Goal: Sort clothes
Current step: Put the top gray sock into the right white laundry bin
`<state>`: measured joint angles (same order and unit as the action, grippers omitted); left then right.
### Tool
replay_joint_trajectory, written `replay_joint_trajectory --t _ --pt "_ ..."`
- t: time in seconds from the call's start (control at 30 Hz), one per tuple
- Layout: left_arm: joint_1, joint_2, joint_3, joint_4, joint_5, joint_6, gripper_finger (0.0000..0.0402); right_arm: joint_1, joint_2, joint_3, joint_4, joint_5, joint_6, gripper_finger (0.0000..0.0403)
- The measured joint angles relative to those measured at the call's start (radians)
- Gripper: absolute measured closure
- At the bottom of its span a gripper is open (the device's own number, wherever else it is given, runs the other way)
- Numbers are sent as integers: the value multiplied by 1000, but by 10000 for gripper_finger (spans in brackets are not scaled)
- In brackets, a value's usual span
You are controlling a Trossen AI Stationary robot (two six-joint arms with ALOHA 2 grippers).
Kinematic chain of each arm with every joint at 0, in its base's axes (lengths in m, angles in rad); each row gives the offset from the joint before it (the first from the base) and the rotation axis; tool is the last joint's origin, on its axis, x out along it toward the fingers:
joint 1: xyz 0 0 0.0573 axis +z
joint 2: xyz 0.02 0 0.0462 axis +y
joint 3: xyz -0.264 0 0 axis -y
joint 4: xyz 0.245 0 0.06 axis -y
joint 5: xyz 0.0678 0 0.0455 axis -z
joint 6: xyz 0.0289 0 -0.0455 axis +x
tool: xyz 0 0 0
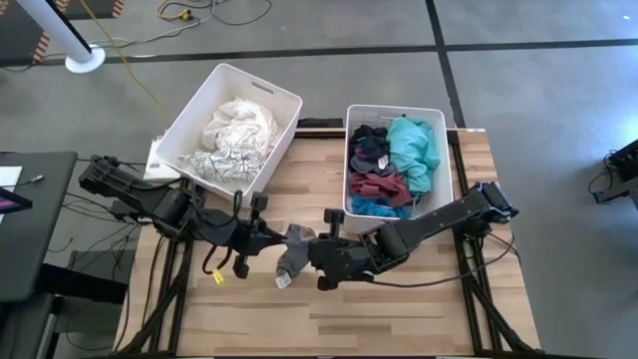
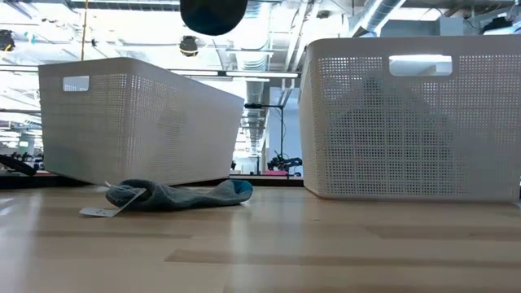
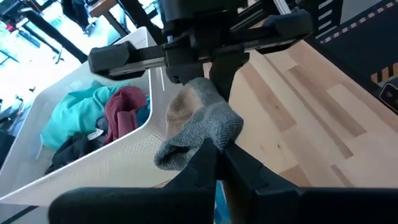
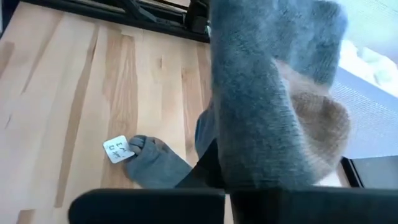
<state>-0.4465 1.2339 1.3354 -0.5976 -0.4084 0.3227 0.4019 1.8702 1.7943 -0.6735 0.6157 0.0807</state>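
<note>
**Grey sock gripped by both end effectors**

A second grey sock (image 2: 175, 195) with a tag (image 4: 118, 149) lies on the surface (image 1: 399, 319). Above it, the left end effector (image 1: 274, 237) and right end effector (image 1: 317, 243) are both closed on one grey sock (image 1: 297, 237). Behind stand the light-clothes bin (image 1: 284, 100) and dark-clothes bin (image 1: 399, 111).

Lab: concrete floor (image 1: 538, 110), ceiling ducts (image 2: 383, 12)

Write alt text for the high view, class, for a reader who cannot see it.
Both tools, left and right, are shut on a grey sock stretched between them above a wooden table. Behind them stand two white bins: the left bin holds white and cream clothes, the right bin holds teal, maroon and dark clothes.
</note>
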Motion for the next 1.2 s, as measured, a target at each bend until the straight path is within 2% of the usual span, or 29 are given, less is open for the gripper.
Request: replay_joint_trajectory --t 0.13,0.23,0.4,0.53,0.63,0.9,1.03,1.2 --pt "0 0 0 -27 0 -50 378 -7 0 0 -26 0 2 397" --pt "-1 0 0 -57 -15 -78 350 -13 -5 1 -78 6 20 400" --pt "-14 0 0 -130 -101 -123 273 -26 -40 1 -187 37 64 401" --pt "-18 0 0 -188 -101 -179 207 -40 -88 1 -260 61 93 402" --pt "-29 2 0 -224 -94 -216 174 -48 -131 1 -304 76 108 402" --pt "-93 14 -19 -221 -15 -256 162 -86 -232 2 -413 94 156 403" --pt "-115 19 -94 -208 14 -268 162 -122 -262 2 -504 94 201 403" --pt "-120 30 -225 -99 85 -276 162 -169 -286 2 -637 94 276 403"
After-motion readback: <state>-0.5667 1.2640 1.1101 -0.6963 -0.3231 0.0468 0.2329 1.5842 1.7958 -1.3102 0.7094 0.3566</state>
